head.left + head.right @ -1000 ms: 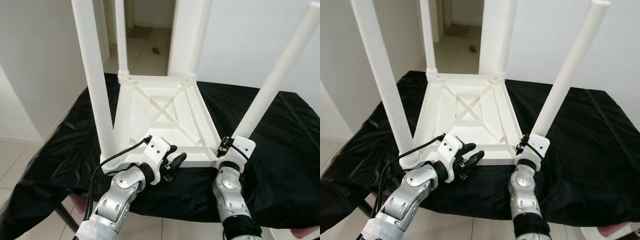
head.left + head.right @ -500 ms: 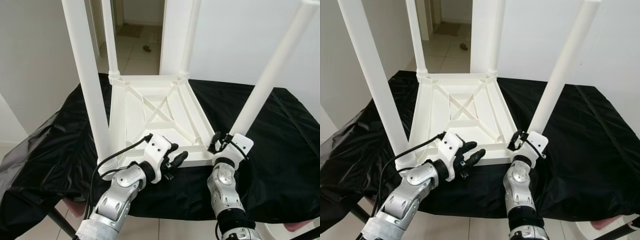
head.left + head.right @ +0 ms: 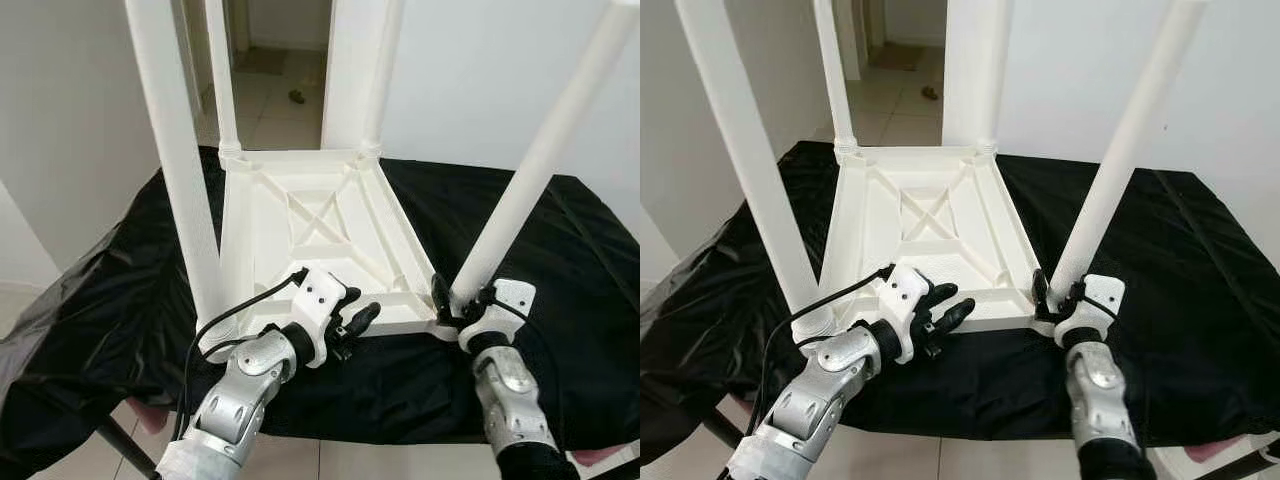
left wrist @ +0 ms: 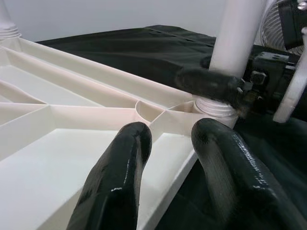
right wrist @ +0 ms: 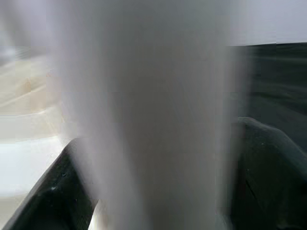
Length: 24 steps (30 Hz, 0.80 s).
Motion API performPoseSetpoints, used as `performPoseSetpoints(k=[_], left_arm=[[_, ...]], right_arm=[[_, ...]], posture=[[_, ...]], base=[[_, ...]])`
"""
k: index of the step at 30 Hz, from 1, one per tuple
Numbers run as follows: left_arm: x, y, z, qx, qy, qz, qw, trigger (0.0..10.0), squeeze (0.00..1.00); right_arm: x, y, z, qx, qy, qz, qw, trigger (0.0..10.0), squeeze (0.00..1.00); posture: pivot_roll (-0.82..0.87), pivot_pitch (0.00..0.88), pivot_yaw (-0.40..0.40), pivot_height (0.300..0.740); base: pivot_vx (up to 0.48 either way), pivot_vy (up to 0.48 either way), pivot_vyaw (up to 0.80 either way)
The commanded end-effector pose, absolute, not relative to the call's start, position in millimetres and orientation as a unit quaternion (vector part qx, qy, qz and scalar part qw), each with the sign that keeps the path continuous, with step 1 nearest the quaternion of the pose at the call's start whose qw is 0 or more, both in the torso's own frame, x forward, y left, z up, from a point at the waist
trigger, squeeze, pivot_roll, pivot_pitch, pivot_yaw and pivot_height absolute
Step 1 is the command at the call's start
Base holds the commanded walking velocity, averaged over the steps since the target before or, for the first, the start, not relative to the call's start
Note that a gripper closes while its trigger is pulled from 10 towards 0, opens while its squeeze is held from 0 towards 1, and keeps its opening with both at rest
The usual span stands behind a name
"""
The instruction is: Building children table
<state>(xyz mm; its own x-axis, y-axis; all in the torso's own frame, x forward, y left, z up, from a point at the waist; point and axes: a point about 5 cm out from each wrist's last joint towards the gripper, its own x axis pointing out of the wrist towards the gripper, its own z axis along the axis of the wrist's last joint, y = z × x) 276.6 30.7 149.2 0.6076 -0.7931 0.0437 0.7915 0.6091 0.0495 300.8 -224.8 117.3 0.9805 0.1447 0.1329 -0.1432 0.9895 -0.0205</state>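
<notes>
We clamp our right tool [image 3: 452, 298] on the near leg [image 3: 530, 190] to seat it, while our left tool [image 3: 352, 322], fingers apart, hovers over the upturned top [image 3: 320, 235] on the desk [image 3: 90, 300].

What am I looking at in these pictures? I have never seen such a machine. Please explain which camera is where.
This is a humanoid robot with two silver arms. Two pictures come from its head, two from its wrists. A white children's table lies upside down on a black cloth, legs pointing up. The right gripper closes around the near right leg at its base; the right wrist view shows that leg blurred between the fingers. The left gripper hovers open at the table's near edge.
</notes>
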Motion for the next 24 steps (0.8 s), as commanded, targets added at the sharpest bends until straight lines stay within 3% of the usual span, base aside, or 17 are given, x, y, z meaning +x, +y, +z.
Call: performPoseSetpoints(k=[1, 5, 10, 11, 12, 13, 19, 24], left_arm=[[278.4, 31.2, 150.9, 0.015, -0.030, -0.435, 0.900, 10.0, 0.00], [279.4, 29.7, 152.2, 0.016, -0.031, -0.439, 0.898, 10.0, 0.00], [278.7, 27.1, 152.8, 0.015, -0.030, -0.446, 0.894, 10.0, 0.00], [278.1, 26.2, 152.3, 0.015, -0.029, -0.449, 0.893, 10.0, 0.00], [277.3, 25.6, 151.7, 0.016, -0.028, -0.451, 0.892, 10.0, 0.00], [276.2, 25.3, 150.9, 0.017, -0.026, -0.454, 0.891, 10.0, 0.00], [273.1, 26.5, 148.4, 0.021, -0.020, -0.457, 0.889, 10.0, 0.00], [270.4, 26.1, 143.4, 0.034, -0.012, -0.460, 0.887, 10.0, 0.00]], right_arm=[[299.4, -224.3, 121.0, -0.004, -0.069, 0.109, 0.992, 10.0, 0.00], [298.2, -243.7, 126.6, -0.048, -0.045, 0.157, 0.985, 10.0, 0.00], [299.6, -249.8, 130.1, -0.079, -0.030, 0.200, 0.976, 10.0, 0.00], [300.3, -249.1, 130.3, -0.084, -0.026, 0.212, 0.973, 8.6, 0.00], [300.6, -248.4, 130.8, -0.087, -0.025, 0.222, 0.971, 4.7, 0.00], [300.6, -245.6, 130.5, -0.089, -0.021, 0.242, 0.966, 0.0, 0.00], [295.7, -236.2, 127.9, -0.079, -0.004, 0.301, 0.950, 0.0, 0.00], [295.8, -228.6, 122.5, -0.059, 0.000, 0.294, 0.954, 0.0, 0.00]], posture=[[-0.02, 0.000, 0.002, 0.740], [-0.03, 0.000, 0.011, 0.740], [-0.03, 0.000, 0.013, 0.740], [-0.03, 0.000, 0.013, 0.740], [-0.03, 0.000, 0.013, 0.740], [-0.03, 0.000, 0.008, 0.740], [-0.02, 0.000, 0.004, 0.740], [-0.01, 0.000, -0.006, 0.740]], base=[[0.000, 0.000, 0.00], [0.000, 0.000, 0.00], [0.000, 0.000, 0.00], [0.000, 0.000, 0.00], [0.000, 0.000, 0.00], [0.000, 0.000, 0.00], [0.000, 0.000, 0.00], [0.000, 0.000, 0.00]])
